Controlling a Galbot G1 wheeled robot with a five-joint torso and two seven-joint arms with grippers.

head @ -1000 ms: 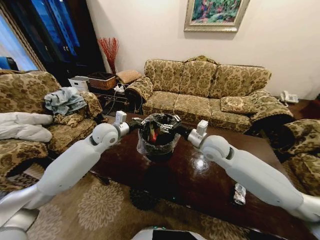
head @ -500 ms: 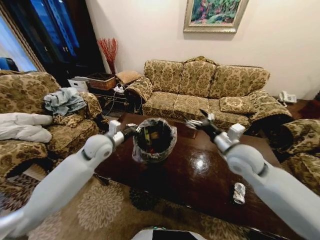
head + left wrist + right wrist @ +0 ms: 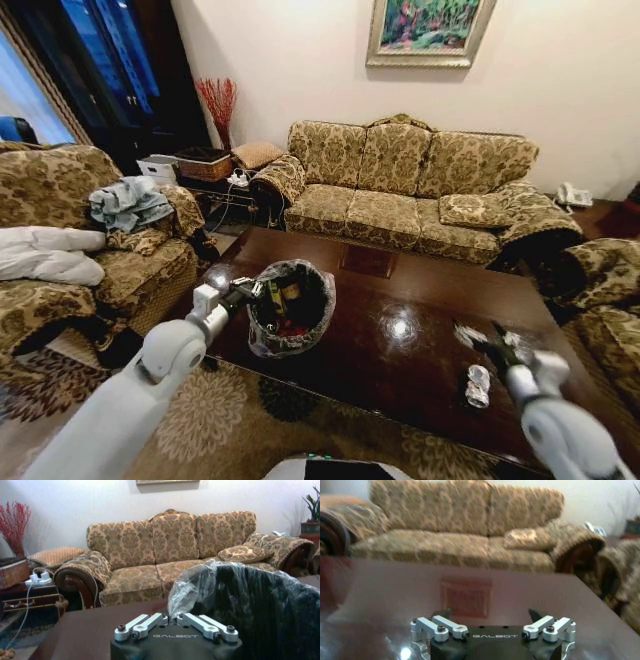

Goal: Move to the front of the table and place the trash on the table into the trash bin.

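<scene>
The trash bin (image 3: 292,308), black with a crinkled plastic liner, stands tilted on the near left part of the dark table (image 3: 400,290). My left gripper (image 3: 249,289) is shut on the liner at the bin's left rim; the left wrist view shows that gripper (image 3: 172,616) pinching the bag beside the bin (image 3: 260,603). Red and green-yellow trash (image 3: 287,298) lies inside the bin. A crushed silver-white can (image 3: 478,386) lies near the table's front right edge. My right gripper (image 3: 482,336) hovers open just above and behind it. In the right wrist view this gripper (image 3: 490,612) is wide open over the table (image 3: 395,592).
A patterned sofa (image 3: 410,180) stands behind the table and an armchair with clothes (image 3: 90,230) to the left. Another armchair (image 3: 605,290) is at the right. A side table with a woven basket (image 3: 205,160) sits at the back left. A patterned rug (image 3: 210,410) lies below.
My right arm has pulled away from the bin and swung to the near right, above the silver-white can. The left gripper has drawn the bin toward the near left.
</scene>
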